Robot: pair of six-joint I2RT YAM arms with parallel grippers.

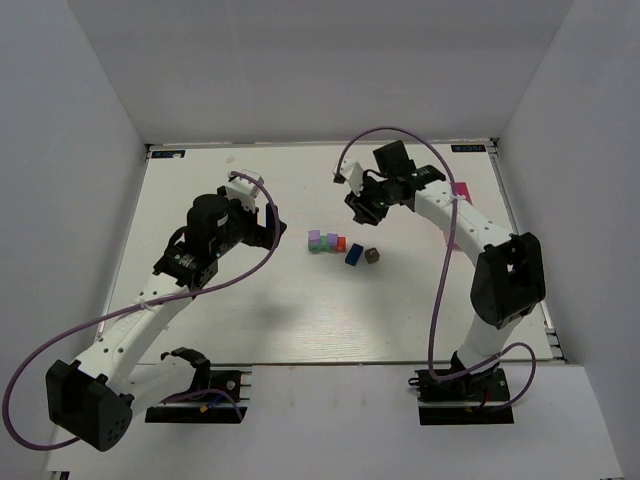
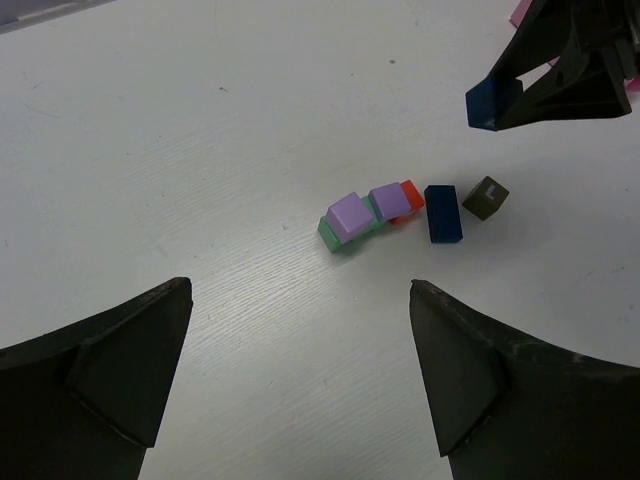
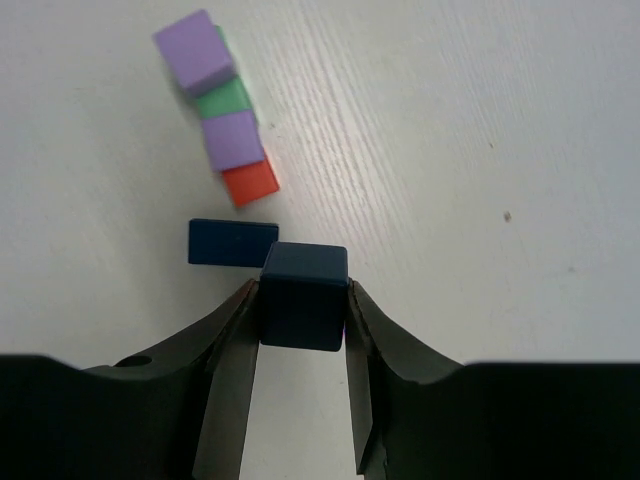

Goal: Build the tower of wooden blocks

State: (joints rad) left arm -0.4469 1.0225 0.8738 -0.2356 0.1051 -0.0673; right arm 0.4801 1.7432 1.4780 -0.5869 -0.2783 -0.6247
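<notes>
- Right gripper [image 3: 303,298] pinches a dark blue cube [image 3: 304,275] above the counter [image 3: 480,120]
- Left gripper [image 2: 300,292] spread wide
- Blue brick [image 2: 443,213] lies at 3 o'clock of the coloured row [image 2: 365,213]

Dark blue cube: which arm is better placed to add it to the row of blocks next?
Right. The right hand is shut on the dark blue cube and hovers close to the row of blocks. The left hand is open and empty, so it would need a pick first.
</notes>
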